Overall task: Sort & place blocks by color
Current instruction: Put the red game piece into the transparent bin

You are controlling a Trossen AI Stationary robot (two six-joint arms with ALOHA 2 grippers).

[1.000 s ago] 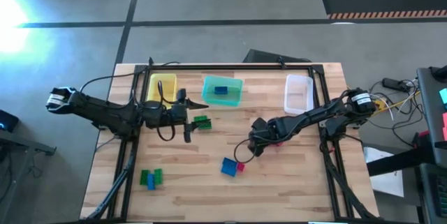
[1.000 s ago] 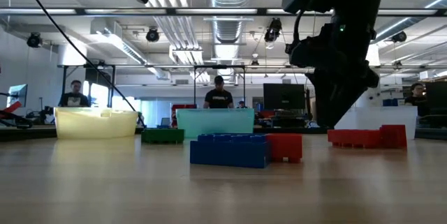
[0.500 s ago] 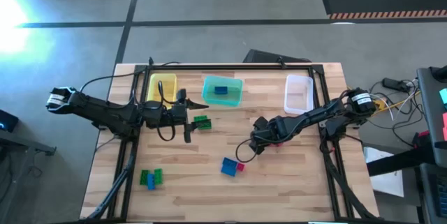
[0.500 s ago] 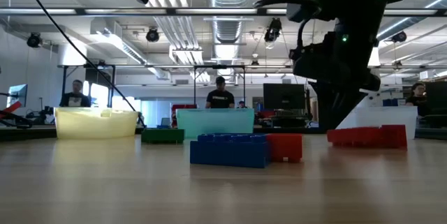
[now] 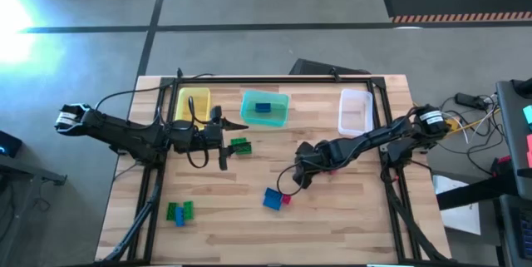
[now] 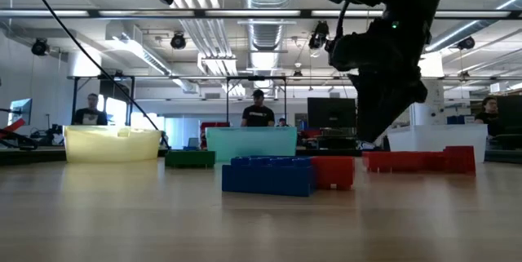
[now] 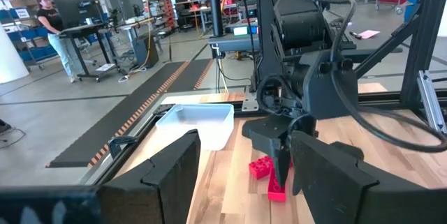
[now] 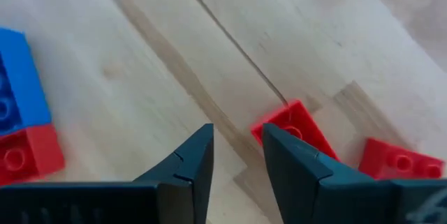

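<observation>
Red bricks (image 8: 297,130) lie beside the right gripper (image 8: 236,155), fingers parted, empty, at frame centre-right.

The worktop (image 5: 349,217) is pale wood in glued strips, smooth with a soft satin sheen, edged by a dark metal frame (image 5: 274,79). The blocks, such as the red block (image 8: 297,130) and the blue block (image 6: 267,175), are hard moulded plastic, glossy and studded, while the yellow bin (image 5: 193,102), teal bin (image 5: 264,109) and clear bin (image 7: 195,123) are thin translucent plastic. The right gripper's fingers (image 8: 297,165) look like matt dark plastic.
</observation>
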